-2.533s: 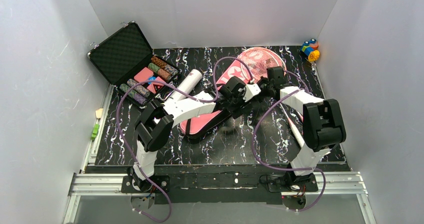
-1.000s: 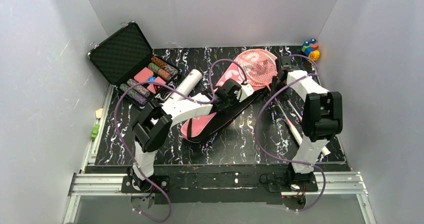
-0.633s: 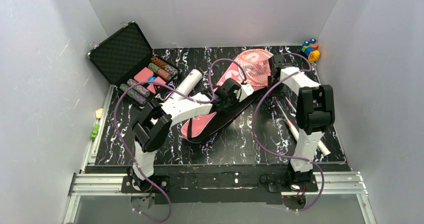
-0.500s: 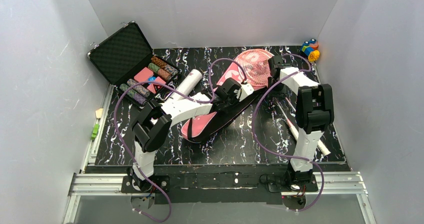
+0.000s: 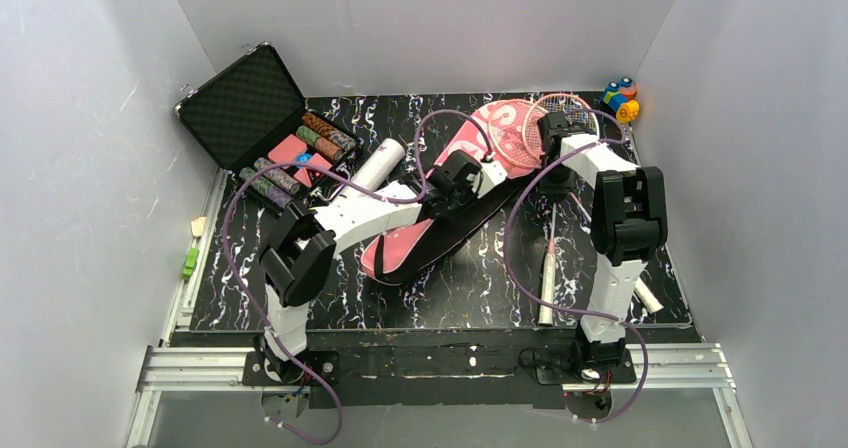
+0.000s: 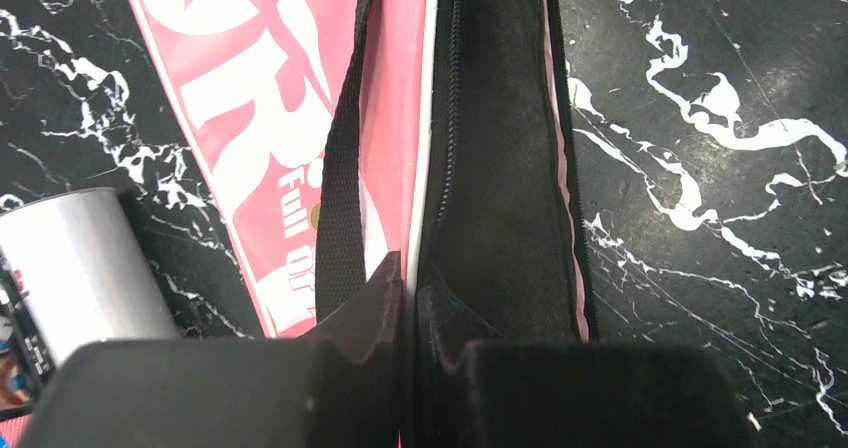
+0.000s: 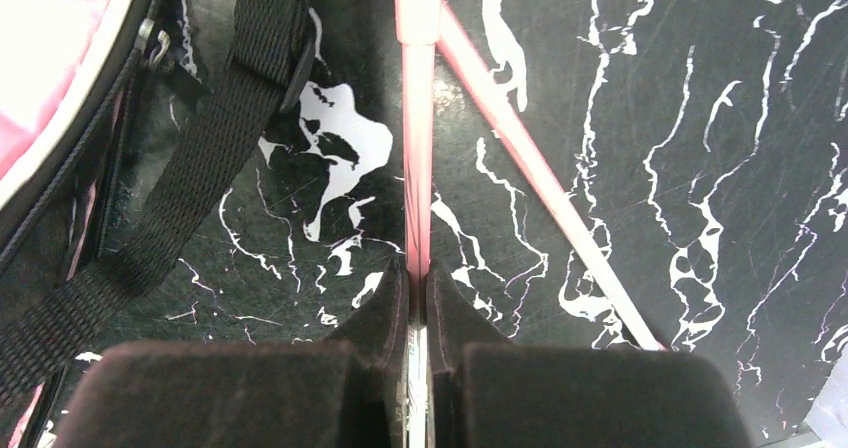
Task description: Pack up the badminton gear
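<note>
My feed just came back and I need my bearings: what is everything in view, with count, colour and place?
racket cover: one, pink with black strap, table centre.
held racket: one, pink shaft, right of the cover.
second racket: one, pink, head over the cover's far end.
tube: one, white, left of the cover.
poker chip case: one, black, open, far left.
toy: one, multicoloured, far right corner.
small green item: one, table's left edge.
table: one, black with white marbling.
left gripper: one, black, shut on the cover's edge.
right gripper: one, black, shut on the held racket's shaft.
</note>
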`<state>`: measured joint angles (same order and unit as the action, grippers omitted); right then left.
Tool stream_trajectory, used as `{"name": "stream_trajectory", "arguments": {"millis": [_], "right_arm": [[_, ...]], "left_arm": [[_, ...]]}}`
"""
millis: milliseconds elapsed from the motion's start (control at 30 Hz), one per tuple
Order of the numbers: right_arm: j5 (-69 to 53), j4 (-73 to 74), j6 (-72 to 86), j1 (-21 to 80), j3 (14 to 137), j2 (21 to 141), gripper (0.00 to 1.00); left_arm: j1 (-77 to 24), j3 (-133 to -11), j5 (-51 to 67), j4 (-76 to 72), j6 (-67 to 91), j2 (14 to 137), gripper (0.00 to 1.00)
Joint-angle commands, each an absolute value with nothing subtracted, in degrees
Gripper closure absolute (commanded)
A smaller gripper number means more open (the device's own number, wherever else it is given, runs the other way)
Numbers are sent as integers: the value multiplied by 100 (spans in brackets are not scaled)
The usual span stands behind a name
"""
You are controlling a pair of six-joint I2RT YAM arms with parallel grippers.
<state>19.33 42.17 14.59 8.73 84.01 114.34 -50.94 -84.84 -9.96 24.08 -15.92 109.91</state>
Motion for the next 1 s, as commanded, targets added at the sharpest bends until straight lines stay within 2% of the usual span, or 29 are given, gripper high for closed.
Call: {"name": "stream_trajectory", "arguments": {"millis": [0,367,700,967], "right_arm": [[2146,4154,1641,791,8544,10963,99],[2198,4404,1745,765,8857,10738,99],[1952,5012,1760,761,9768,9991,99],[1319,5147,1731,793,9700,9316,99]], "left_arm": [[-5078,-8950,-1115,2649,-1553,10095,100],[-5077,-10248,-1298,3642,-1782,9657,100],[-4930,-9782,-1569,3648,-1876,9213,100],[-4131,-9798,-1619,3606,-1877,8908,100]]}}
